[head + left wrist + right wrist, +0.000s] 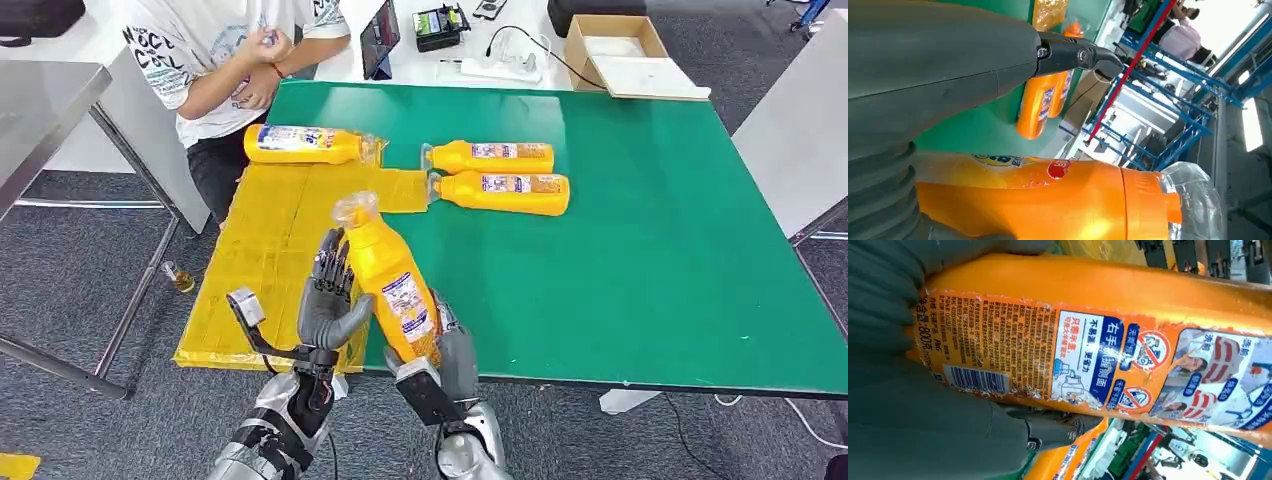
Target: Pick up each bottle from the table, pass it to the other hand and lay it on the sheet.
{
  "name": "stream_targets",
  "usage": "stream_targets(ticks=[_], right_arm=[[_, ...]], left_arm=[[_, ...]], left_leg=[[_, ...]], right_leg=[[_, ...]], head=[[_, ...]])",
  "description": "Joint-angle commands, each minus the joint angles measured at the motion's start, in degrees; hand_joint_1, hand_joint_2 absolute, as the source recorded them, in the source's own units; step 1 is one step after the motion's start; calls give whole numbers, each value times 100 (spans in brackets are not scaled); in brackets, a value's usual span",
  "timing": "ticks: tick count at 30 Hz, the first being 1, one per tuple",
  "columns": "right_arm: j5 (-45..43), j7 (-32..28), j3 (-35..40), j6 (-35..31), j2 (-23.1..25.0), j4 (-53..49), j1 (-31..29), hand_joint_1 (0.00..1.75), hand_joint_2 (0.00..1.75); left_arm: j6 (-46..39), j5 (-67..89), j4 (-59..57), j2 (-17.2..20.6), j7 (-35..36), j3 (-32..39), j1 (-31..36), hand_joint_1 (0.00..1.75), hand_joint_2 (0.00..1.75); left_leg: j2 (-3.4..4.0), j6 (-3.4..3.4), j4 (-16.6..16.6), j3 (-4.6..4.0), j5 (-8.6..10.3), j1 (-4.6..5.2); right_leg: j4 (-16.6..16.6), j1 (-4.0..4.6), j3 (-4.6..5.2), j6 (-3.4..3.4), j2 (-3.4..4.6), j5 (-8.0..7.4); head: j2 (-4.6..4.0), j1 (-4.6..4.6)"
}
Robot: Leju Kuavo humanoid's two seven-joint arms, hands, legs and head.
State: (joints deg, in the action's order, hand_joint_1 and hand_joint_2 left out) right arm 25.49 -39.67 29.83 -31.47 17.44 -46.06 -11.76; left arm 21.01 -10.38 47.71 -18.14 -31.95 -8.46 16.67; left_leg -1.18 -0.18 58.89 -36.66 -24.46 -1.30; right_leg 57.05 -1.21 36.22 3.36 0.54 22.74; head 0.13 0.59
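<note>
My right hand grips a yellow bottle by its lower end and holds it upright, tilted a little left, over the table's near edge. My left hand stands open right beside the bottle, fingers pointing up; I cannot tell if the palm touches it. The right wrist view shows the bottle's label close up, in that hand's hold. In the left wrist view the same bottle lies alongside the thumb. One bottle lies on the yellow sheet. Two more bottles lie on the green table.
A person sits at the table's far left corner, hands together near the sheet's far end. A cardboard box and cables lie on a white table behind. A grey table stands to the left. A small jar is on the floor.
</note>
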Motion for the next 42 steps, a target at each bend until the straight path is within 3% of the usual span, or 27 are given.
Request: stream_targets(ticks=[1, 3, 6, 17, 18, 19, 27, 42], right_arm=[[-80, -33, -583, 118, -99, -506, 52, 175, 175], [-82, -33, -631, 117, -86, -474, 42, 175, 175], [-9, -33, -699, 151, -66, -325, -15, 175, 175], [320, -33, -679, 284, 20, 47, -164, 175, 175], [369, -33, -636, 333, 32, 85, -183, 175, 175], [637, -33, -544, 221, 72, 335, -276, 175, 175], [796, 161, -41, 690, 256, 1412, -648, 175, 175], [778, 805, 995, 1149, 256, 2123, -888, 175, 175]], left_arm=[[-61, 42, -9, 152, 102, -239, 66, 0, 175], [-77, 65, -8, 150, 130, -278, 66, 0, 175], [-42, 96, -30, 149, 134, -354, 54, 0, 175], [-15, 131, -136, 158, 124, -428, 123, 0, 175], [-7, 137, -166, 151, 126, -444, 145, 0, 175], [13, 146, -252, 141, 124, -472, 211, 0, 175], [161, 149, -641, 72, 47, -615, 467, 0, 175], [331, 169, -851, 33, 90, -826, 649, 0, 175]], left_leg=[[12, 8, -7, 34, -10, 0], [19, 14, -12, 68, -20, -3], [4, 7, -6, 22, -4, 0], [12, 7, -7, 30, -8, 0], [24, 14, -14, 73, -21, -3], [12, 6, -6, 22, -5, 0], [13, 9, -9, 47, -10, -4], [-2, 3, -2, 14, 0, -3]], right_leg=[[-6, 5, -32, -15, -2, 9], [-14, 13, -67, -26, -4, 17], [-7, 4, -23, -10, -7, 5], [-7, 5, -28, -12, 0, 6], [-16, 13, -70, -25, 1, 16], [-6, 4, -20, -10, 2, 3], [-11, 10, -45, -16, -3, 8], [-3, 6, -13, -8, -11, 4]], head=[[0, 4], [0, 2], [0, 2], [0, 4], [0, 2], [0, 2], [0, 4], [0, 2]])
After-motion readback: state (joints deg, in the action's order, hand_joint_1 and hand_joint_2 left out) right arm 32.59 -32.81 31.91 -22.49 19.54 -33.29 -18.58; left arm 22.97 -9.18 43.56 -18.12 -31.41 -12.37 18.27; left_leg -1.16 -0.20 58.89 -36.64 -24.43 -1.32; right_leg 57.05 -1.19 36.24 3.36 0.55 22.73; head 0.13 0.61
